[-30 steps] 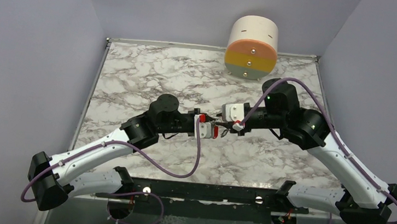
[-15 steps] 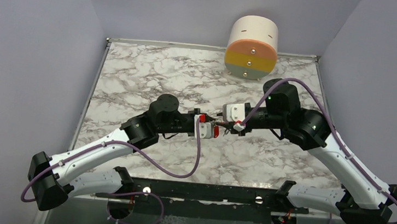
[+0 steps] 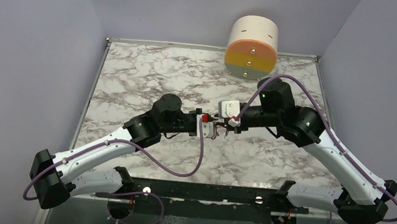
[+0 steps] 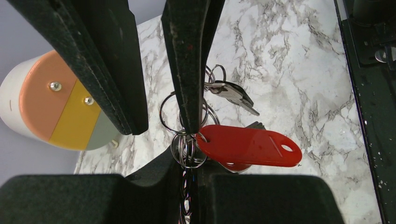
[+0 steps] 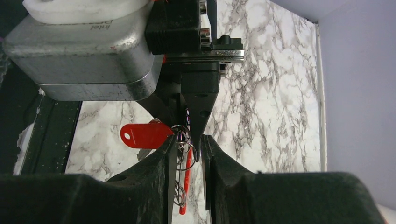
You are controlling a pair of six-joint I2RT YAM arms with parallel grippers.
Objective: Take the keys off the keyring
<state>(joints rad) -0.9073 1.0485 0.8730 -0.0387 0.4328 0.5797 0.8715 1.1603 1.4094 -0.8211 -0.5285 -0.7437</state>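
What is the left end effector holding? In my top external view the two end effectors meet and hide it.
Observer: The left end effector pinches a stack of silver split rings; a red oval key tag hangs from them.
Operator: Is the right end effector closed on anything?
Observer: No, its fingers stand apart; one crosses in front of the large ring.
Operator: Are any keys on the rings?
Observer: Yes, a dark grey key hangs on small rings beyond that finger.
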